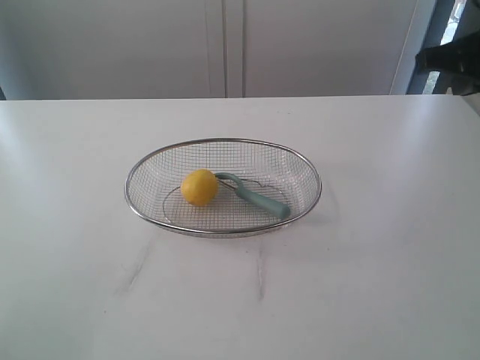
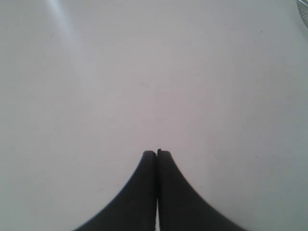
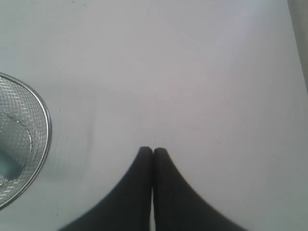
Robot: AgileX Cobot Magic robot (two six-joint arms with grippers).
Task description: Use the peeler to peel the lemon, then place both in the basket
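Basket (image 1: 223, 140) sits mid-counter (image 1: 390, 285) in the exterior view: oval wire mesh with a bright rim. Lemon (image 1: 199, 187) lies inside it, left of centre. Peeler (image 1: 259, 199) lies inside too, its loop head just beside the lemon and its teal handle running toward the right front wall.

Left wrist view: left gripper (image 2: 157, 152) hangs over bare counter, jaws pressed together, nothing between them. A sliver of mesh rim shows at the frame's edge.

Right wrist view: right gripper (image 3: 153, 150) is likewise closed tight and empty, over bare counter. Part of the basket (image 3: 46, 120) shows to one side, apart from the gripper, with the peeler's teal handle end (image 3: 7, 166) inside it.
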